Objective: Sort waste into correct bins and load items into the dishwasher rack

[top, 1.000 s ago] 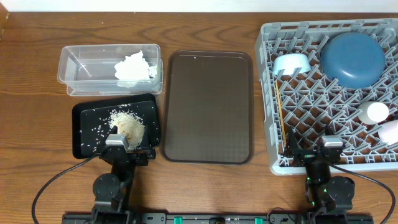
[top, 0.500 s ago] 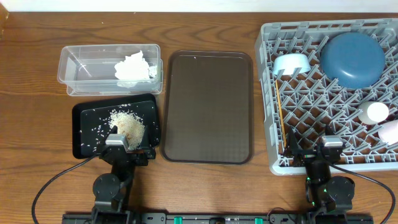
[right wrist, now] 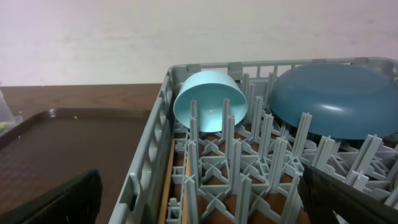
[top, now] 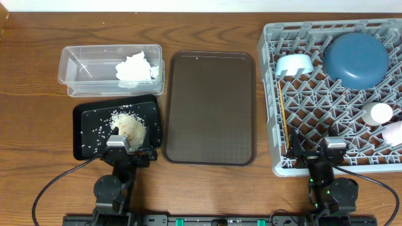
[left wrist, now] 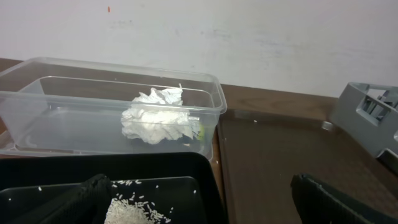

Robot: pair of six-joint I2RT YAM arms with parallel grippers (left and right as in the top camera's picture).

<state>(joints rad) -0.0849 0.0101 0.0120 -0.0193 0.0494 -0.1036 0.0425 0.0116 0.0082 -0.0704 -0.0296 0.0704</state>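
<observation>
The crumpled white paper [top: 134,69] [left wrist: 160,115] lies in the clear tub [top: 81,66] [left wrist: 62,93]. Loose rice [top: 129,125] [left wrist: 134,208] is heaped in the black tray [top: 88,135] [left wrist: 155,165]. In the grey rack [top: 270,94] [right wrist: 155,155] sit the dark blue bowl [top: 356,59] [right wrist: 336,99], the light-blue bowl [top: 294,64] [right wrist: 208,99], two white cups [top: 380,113] and the chopsticks [top: 281,119] [right wrist: 171,186] along its left wall. My left gripper [top: 130,154] [left wrist: 205,205] stands open over the black tray's near edge, holding nothing. At the rack's near edge my right gripper [top: 314,156] [right wrist: 202,202] is open and empty too.
A dark brown serving tray [top: 210,107] [left wrist: 280,162] [right wrist: 68,143] lies bare between the bins and the rack. A white wall runs along the back of the wooden table [top: 31,94]. Both arm bases stand at the front edge.
</observation>
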